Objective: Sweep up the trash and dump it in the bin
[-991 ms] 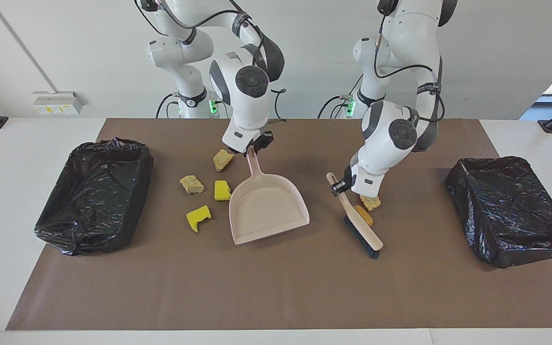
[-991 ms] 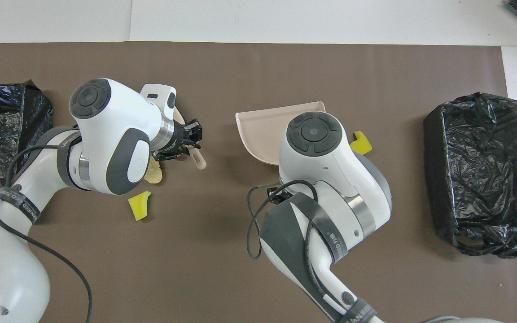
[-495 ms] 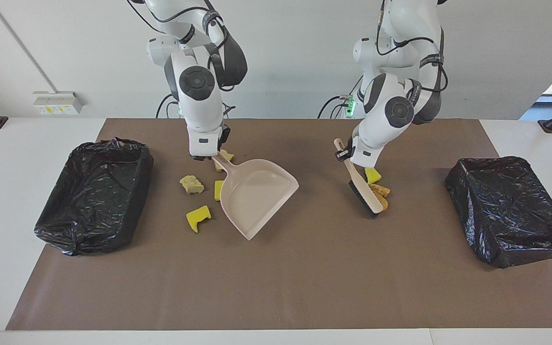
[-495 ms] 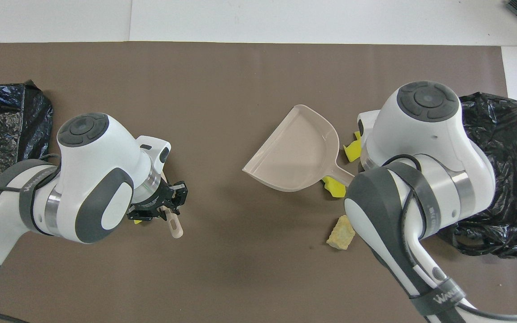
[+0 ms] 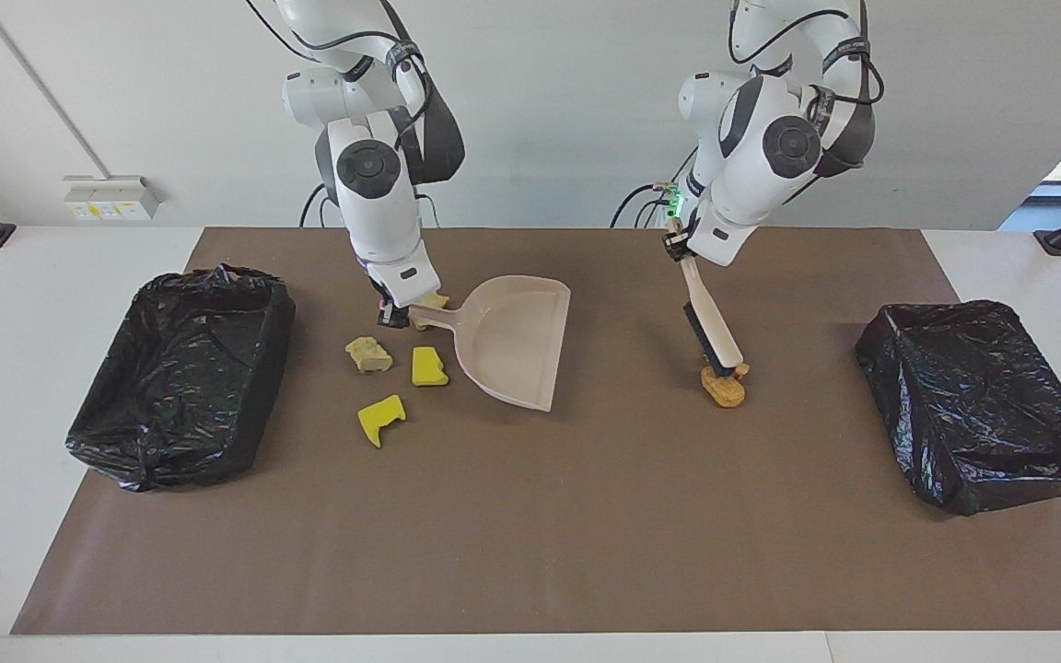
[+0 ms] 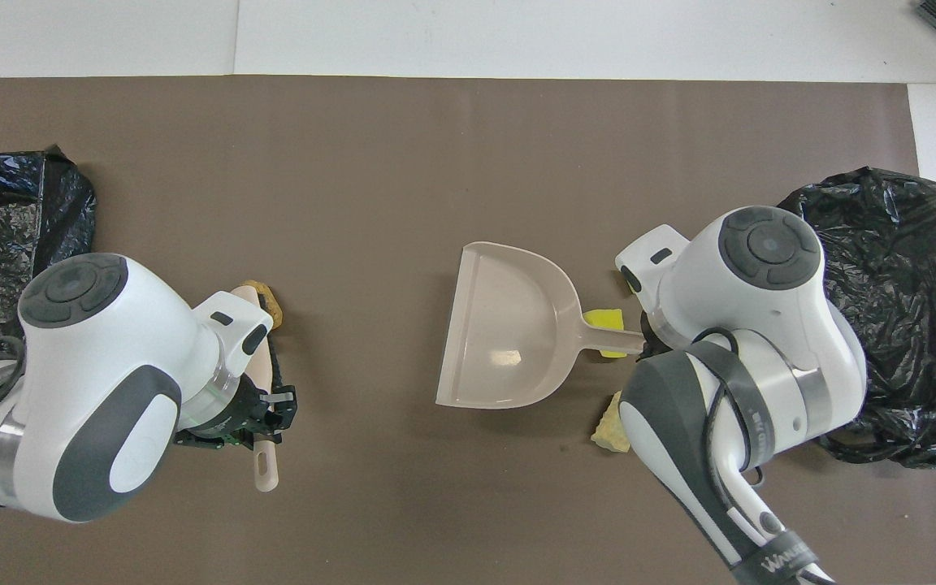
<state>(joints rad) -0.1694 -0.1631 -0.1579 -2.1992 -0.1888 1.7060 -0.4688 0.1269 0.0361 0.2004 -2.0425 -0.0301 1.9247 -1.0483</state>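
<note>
1. My left gripper (image 5: 675, 245), upper right of centre in the facing view, is clamped tight on the top of the handle of the beige long-handled brush with black bristles (image 5: 710, 324). The brush tilts only slightly.
2. The bristles hang in the air above an orange-brown oval scrap (image 5: 722, 390) on the brown paper mat (image 5: 530, 534); a beige lumpy bit peeks out just beside the brush head.
3. My right gripper (image 5: 392, 316), left of centre in the facing view, is closed on the handle end of the pale pink plastic dustpan (image 5: 517, 341). The pan is held above the mat, its wide mouth turned toward the brush.
4. More trash sits at the handle, left of the pan in that view: a beige chunk (image 5: 368, 354), a bright yellow sponge block (image 5: 426, 366), a yellow notched piece (image 5: 380, 418), and another beige lump (image 5: 437, 300) partly hidden by my gripper.
5. Nothing lies inside the pan.
6. A bin lined with a black plastic bag (image 5: 182, 359) stands at the frame's left, and a second black-bagged bin (image 5: 982, 401) at its right.
</note>
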